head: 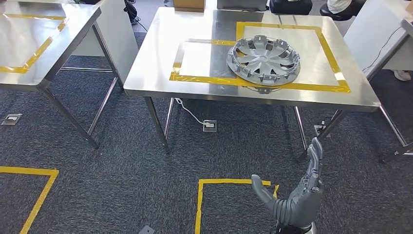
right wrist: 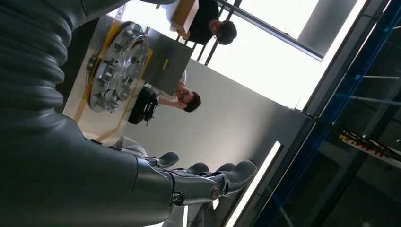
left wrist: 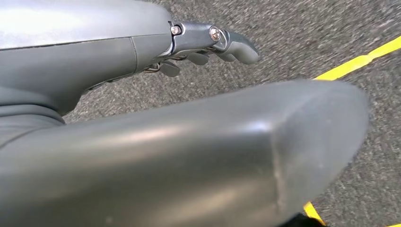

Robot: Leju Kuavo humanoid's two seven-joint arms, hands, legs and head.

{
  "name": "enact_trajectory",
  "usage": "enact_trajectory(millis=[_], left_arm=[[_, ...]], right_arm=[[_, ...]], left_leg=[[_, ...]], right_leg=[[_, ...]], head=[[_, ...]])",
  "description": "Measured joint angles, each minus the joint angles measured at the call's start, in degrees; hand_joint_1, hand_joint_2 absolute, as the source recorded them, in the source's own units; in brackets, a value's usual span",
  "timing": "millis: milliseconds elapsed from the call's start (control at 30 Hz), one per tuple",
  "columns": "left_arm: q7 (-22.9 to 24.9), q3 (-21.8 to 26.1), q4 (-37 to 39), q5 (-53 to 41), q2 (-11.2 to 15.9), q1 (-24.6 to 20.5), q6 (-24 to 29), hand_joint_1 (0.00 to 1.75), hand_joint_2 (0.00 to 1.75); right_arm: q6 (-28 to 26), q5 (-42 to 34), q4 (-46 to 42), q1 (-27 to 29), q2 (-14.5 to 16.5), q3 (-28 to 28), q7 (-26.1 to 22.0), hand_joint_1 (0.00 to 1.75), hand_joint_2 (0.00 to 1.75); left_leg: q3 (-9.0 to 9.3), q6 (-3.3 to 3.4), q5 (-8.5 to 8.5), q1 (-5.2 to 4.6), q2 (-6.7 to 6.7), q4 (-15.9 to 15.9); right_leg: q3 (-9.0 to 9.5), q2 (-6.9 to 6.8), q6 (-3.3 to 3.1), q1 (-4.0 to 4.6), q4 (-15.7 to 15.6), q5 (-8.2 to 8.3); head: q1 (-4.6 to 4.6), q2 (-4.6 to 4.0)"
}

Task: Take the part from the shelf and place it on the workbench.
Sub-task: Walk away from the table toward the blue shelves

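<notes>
The part, a silver-grey wheel cover (head: 263, 60), lies flat on the steel workbench (head: 156, 73), inside a yellow tape outline and near the bench's front edge. My right hand (head: 297, 195) is held up in front of the bench, well short of the wheel cover, with its fingers stretched out, thumb apart and nothing in it. In the right wrist view the same hand (right wrist: 118, 184) is bare, with the wheel cover (right wrist: 118, 66) far beyond it. My left hand (left wrist: 94, 66) hangs over grey carpet, fingers straight and holding nothing.
A second steel table (head: 44, 34) with yellow tape stands at the left. Yellow tape squares (head: 234, 183) mark the carpet by my feet. A floor socket (head: 209, 126) with a white cable sits under the bench. People (right wrist: 189, 99) sit beyond the bench's far side.
</notes>
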Motion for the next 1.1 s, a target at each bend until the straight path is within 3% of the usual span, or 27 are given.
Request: enact_trajectory(millis=[67,167,233,333,367,400,467,533,600,667,700,733,833,867,900,933,1000,1067,1100], left_arm=[[-0.03,0.0,0.0,0.0,-0.06,0.0,0.0,0.0,0.0],[-0.07,0.0,0.03,0.0,-0.07,0.09,0.0,0.0,0.0],[-0.08,0.0,0.04,0.0,0.0,0.25,0.0,0.0,0.0],[-0.11,0.0,0.04,0.0,0.09,0.43,0.0,0.0,0.0],[-0.11,0.0,0.05,0.0,0.11,0.48,0.0,0.0,0.0],[-0.11,0.0,0.05,0.0,0.13,0.53,0.0,0.0,0.0],[-0.11,0.0,0.05,0.0,0.16,0.54,0.0,0.0,0.0],[-0.14,0.0,0.03,0.0,0.19,0.46,0.0,0.0,0.0],[-0.23,0.0,0.02,0.0,0.18,0.42,0.0,0.0,0.0],[-0.3,0.0,0.03,0.0,0.18,0.46,0.03,0.0,0.0],[-0.32,0.0,0.03,0.0,0.19,0.43,0.05,0.0,0.0],[-0.34,0.0,0.03,0.0,0.19,0.38,0.09,0.0,0.0],[-0.39,0.0,0.03,0.02,0.12,0.36,0.16,0.0,0.0],[-0.38,0.0,0.03,0.05,0.11,0.4,0.18,0.0,0.0],[-0.38,0.0,0.04,0.1,0.11,0.43,0.24,0.0,0.0],[-0.37,0.0,0.04,0.14,0.12,0.44,0.3,0.0,0.0],[-0.38,0.0,0.04,0.18,0.09,0.45,0.42,0.0,0.0],[-0.4,0.0,0.03,0.23,0.01,0.48,0.48,0.0,0.0],[-0.4,0.0,0.03,0.27,-0.04,0.48,0.49,0.0,0.0]], right_arm=[[-0.01,-0.03,-0.01,0.0,0.0,0.0,-0.01,0.0,1.75],[-0.03,-0.04,-0.01,0.02,0.02,-0.01,-0.02,0.0,1.75],[-0.02,-0.09,-0.01,0.02,0.09,-0.02,-0.02,0.0,1.75],[0.01,-0.14,0.01,0.08,0.15,-0.02,-0.01,0.0,1.75],[0.02,-0.16,0.01,0.09,0.15,-0.02,-0.01,0.0,1.75],[0.02,-0.18,0.01,0.1,0.15,-0.02,-0.01,0.0,1.75],[0.03,-0.24,0.01,0.11,0.15,-0.02,-0.01,0.0,1.75],[0.06,-0.28,0.01,0.12,0.15,-0.02,-0.01,0.0,1.75],[0.08,-0.29,0.01,0.1,0.16,-0.02,-0.04,0.0,1.75],[0.06,-0.35,0.01,0.09,0.17,-0.02,-0.05,0.0,1.75],[0.04,-0.39,0.01,0.09,0.17,-0.01,-0.03,0.0,1.75],[0.03,-0.43,0.02,0.08,0.16,-0.01,-0.02,0.0,1.75],[0.02,-0.53,0.13,-0.01,0.15,0.02,-0.01,0.0,1.75],[0.02,-0.58,0.22,-0.03,0.15,0.02,-0.01,0.0,1.75],[0.02,-0.67,0.32,-0.08,0.15,0.02,-0.01,0.0,1.75],[0.02,-0.73,0.43,-0.17,0.15,0.03,-0.01,0.0,1.75],[0.02,-0.86,0.55,-0.49,0.15,0.09,-0.01,0.0,1.75],[0.01,-0.91,0.58,-0.88,0.16,0.16,-0.02,0.0,1.75],[0.01,-0.92,0.6,-1.03,0.16,0.18,-0.02,0.0,1.75]], left_leg=[[-0.22,-0.61,0.68,0.02,0.02,-0.09],[-0.41,-1.69,1.37,0.08,-0.08,-0.29],[-1.55,-2.21,-1.34,0.11,-0.26,2.37],[-4.69,-2.91,-8.51,0.39,-0.33,13.04],[-4.88,-3.08,-9.21,0.44,-0.33,15.35],[-4.14,-3.18,-8.69,0.5,-0.32,15.69],[0.41,-3.27,-5.77,0.68,-0.31,10.15],[5.49,-2.9,-4.87,0.6,-0.48,2.43],[6.85,-2.03,-5.44,0.35,-0.7,-0.57],[6.13,-1.01,-4.86,0.29,-0.66,-0.57],[5.78,-0.53,-4.41,0.32,-0.54,-0.59],[5.31,-0.05,-3.89,0.39,-0.42,-0.67],[3.31,0.59,-2.27,0.38,-0.22,-0.61],[2.56,0.61,-1.73,0.32,-0.18,-0.49],[1.77,0.58,-1.2,0.27,-0.14,-0.33],[0.99,0.51,-0.71,0.23,-0.12,-0.13],[-0.38,0.24,0.16,0.18,-0.13,0.29],[-1.04,-0.3,0.94,0.14,-0.15,0.48],[-1.13,-0.67,1.39,0.19,-0.14,0.4]], right_leg=[[3.39,0.04,-0.64,0.45,-5.4,-0.17],[3.21,-0.04,-1.54,0.51,-6.45,0.61],[2.43,-0.23,-2.37,0.13,-6.81,1.69],[0.5,-0.39,-2.73,0.06,-6.67,3.16],[-0.18,-0.42,-2.67,0.05,-6.54,3.61],[-0.85,-0.43,-2.56,0.02,-6.36,4.02],[-2.12,-0.43,-2.2,-0.09,-5.83,4.68],[-3.09,-0.41,-1.58,-0.07,-5.24,5.23],[-3.47,-0.39,-0.84,0.01,-4.98,5.83],[-3.64,-0.28,-0.07,-0.1,-4.91,6.33],[-3.96,-0.2,0.3,-0.17,-4.42,5.76],[-4.53,-0.13,0.61,-0.24,-3.01,4.14],[-7.26,-0.07,1.14,-0.29,6.44,-3.78],[-7.67,-0.07,1.17,-0.29,9.24,-4.96],[-7.28,-0.07,1.13,-0.29,10.48,-4.76],[-5.9,-0.07,0.99,-0.27,9.75,-3.5],[-0.6,-0.08,0.35,-0.1,3.06,-1.06],[3.85,-0.05,-0.42,0.29,-3.87,-1.2],[4.63,-0.03,-0.77,0.51,-5.44,-1.69]], head=[[0.04,0.0],[0.14,0.0],[-0.07,0.0],[-0.47,0.0],[-0.49,0.0],[-0.51,0.0],[-0.54,0.0],[-0.6,0.0],[-0.59,0.0],[-0.52,0.0],[-0.45,0.0],[-0.35,0.0],[0.06,0.0],[0.11,0.0],[0.14,0.0],[0.16,0.0],[0.19,0.0],[0.19,0.0],[0.24,0.0]])
